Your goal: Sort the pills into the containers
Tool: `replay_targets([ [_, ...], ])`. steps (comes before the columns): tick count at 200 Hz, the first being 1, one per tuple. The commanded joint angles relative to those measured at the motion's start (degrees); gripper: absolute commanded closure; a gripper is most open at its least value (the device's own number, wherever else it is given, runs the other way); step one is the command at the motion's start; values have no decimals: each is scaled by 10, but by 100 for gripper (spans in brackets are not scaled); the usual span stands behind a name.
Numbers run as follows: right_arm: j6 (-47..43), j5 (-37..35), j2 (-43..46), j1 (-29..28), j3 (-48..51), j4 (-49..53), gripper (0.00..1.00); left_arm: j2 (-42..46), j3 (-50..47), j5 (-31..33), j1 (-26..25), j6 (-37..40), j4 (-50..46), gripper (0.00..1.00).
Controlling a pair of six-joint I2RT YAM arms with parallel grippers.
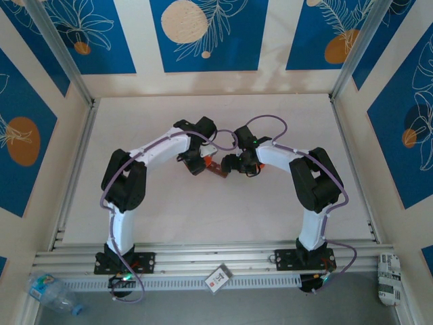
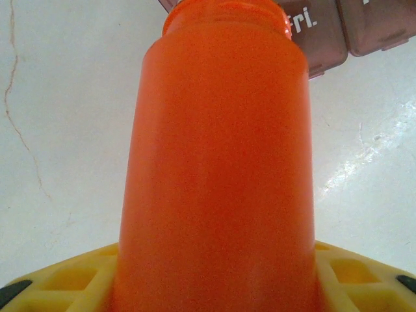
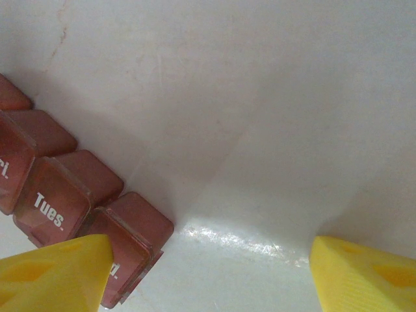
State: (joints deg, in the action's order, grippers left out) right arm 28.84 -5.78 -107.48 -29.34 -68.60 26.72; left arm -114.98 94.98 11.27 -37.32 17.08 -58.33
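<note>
The containers (image 3: 58, 195) are a reddish-brown strip of joined square compartments with day names on their lids, lying mid-table (image 1: 216, 168). My left gripper (image 2: 218, 286) is shut on a small orange bottle (image 2: 221, 162), its yellow fingers (image 2: 71, 276) on either side of the base. The bottle's mouth points at the containers (image 2: 325, 32) just beyond it. My right gripper (image 3: 211, 279) stands open just right of the strip with bare table between its fingers. Its left finger (image 3: 58, 273) overlaps the end compartment in this view. The pills are hidden.
The two arms meet at the middle of the white table (image 1: 203, 217), with walls on three sides. Metal rails (image 1: 216, 261) run along the near edge. Past them lie a plastic water bottle (image 1: 51, 290), a small tag (image 1: 218, 277) and a white box (image 1: 388, 274).
</note>
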Motion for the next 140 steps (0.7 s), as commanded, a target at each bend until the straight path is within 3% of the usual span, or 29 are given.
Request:
replay_targets([
  [1,4,-2,-21,1,8,19,20,-6,0,8,-5,10,-12,100],
  [140,3,-2,-23,1,6,21,20,-26,28,23,-4,22,-32,100],
])
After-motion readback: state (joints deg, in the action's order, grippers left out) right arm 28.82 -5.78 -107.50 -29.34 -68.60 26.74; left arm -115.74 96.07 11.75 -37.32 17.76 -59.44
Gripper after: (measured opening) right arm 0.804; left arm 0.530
